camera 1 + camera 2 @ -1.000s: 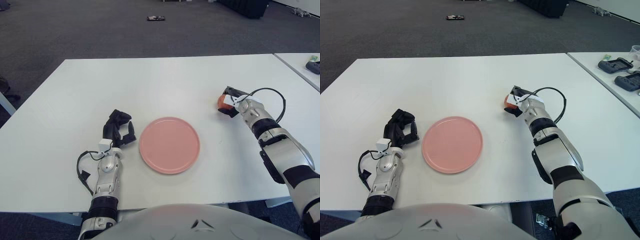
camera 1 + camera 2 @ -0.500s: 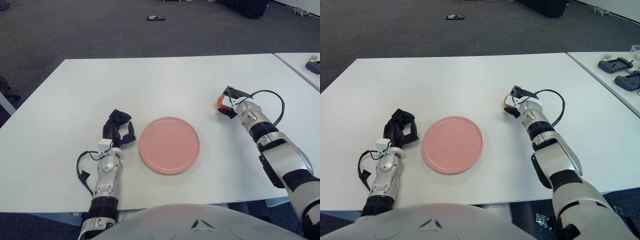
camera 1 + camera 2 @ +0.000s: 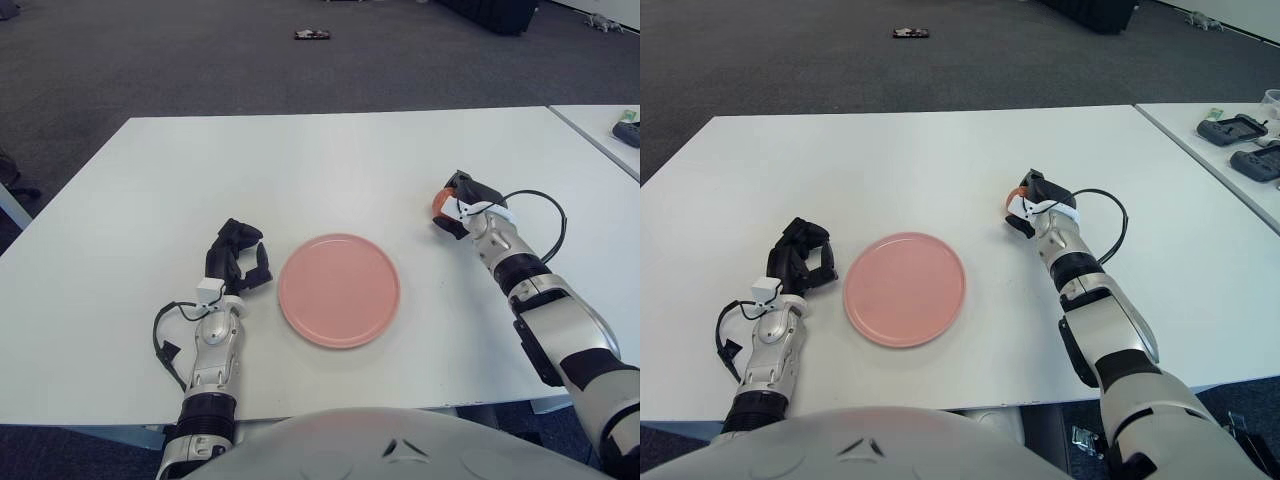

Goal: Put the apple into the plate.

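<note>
The right hand (image 3: pixel 458 205) closes its fingers around the apple (image 3: pixel 441 203) at two o'clock of the pink plate (image 3: pixel 339 290), well apart; a loose grip could drop it short. The left hand (image 3: pixel 236 262), fingers curled and empty, shows at nine o'clock.

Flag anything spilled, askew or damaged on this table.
Nothing stands out. The round pink plate lies flat and bare, the right hand grips the orange-red apple right of it, and the left hand shows left of the plate.
</note>
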`<action>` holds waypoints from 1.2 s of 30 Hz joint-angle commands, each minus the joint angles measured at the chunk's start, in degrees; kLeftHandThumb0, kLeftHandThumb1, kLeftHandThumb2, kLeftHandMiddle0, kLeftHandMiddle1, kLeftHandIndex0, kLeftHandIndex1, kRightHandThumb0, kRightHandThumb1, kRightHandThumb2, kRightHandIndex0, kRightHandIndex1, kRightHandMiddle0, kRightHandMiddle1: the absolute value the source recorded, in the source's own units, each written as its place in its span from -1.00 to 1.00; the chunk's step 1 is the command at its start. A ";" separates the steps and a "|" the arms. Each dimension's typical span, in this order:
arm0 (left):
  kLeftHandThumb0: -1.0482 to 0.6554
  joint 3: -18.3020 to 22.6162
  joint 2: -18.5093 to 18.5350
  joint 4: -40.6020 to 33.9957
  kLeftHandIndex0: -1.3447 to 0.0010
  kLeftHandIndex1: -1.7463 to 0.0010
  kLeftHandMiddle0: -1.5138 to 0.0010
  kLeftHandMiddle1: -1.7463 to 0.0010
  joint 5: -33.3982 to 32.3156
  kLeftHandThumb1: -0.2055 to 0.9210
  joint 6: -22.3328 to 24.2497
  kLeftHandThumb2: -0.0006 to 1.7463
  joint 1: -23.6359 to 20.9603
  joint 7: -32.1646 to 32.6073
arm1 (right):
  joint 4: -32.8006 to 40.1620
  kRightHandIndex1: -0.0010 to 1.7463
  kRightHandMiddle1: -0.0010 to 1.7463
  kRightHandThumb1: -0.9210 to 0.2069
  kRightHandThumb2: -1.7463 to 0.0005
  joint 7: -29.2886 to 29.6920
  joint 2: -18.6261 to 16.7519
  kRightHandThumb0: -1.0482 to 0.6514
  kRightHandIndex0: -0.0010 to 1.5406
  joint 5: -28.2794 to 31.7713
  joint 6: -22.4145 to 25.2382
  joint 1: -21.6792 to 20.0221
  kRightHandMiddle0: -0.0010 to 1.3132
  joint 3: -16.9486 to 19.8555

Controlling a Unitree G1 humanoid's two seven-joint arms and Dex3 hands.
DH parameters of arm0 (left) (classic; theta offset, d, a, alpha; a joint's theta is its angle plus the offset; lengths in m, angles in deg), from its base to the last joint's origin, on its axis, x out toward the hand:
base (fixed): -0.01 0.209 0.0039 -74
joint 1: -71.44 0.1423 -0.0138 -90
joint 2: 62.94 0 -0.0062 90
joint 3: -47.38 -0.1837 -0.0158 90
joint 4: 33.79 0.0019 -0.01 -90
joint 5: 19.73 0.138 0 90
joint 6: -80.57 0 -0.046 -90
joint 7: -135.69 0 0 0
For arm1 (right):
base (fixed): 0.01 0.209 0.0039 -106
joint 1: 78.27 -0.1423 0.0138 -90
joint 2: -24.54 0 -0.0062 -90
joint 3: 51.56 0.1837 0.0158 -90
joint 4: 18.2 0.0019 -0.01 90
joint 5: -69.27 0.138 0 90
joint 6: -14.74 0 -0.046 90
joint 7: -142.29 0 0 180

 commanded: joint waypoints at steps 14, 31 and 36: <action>-0.35 0.38 -0.05 2.30 0.05 -1.00 -0.66 -1.00 -0.01 -0.14 1.78 0.57 0.98 0.33 | 2.93 1.00 1.00 0.54 -0.88 2.83 -4.00 -0.46 0.86 17.14 -17.99 4.50 0.27 14.59; -0.35 0.24 -0.06 2.52 0.04 -1.00 -0.62 -1.00 -0.13 -0.14 1.45 0.58 0.98 0.02 | 25.50 1.00 1.00 0.47 -0.83 -8.40 -12.07 -0.44 0.82 35.97 -11.58 11.81 0.22 25.19; -0.35 0.22 -0.23 2.34 0.05 -1.00 -0.62 -1.00 -0.20 -0.13 1.39 0.57 1.01 0.07 | 30.98 1.00 1.00 0.41 -0.78 -11.06 -12.83 -0.42 0.79 36.65 -9.18 13.61 0.17 24.67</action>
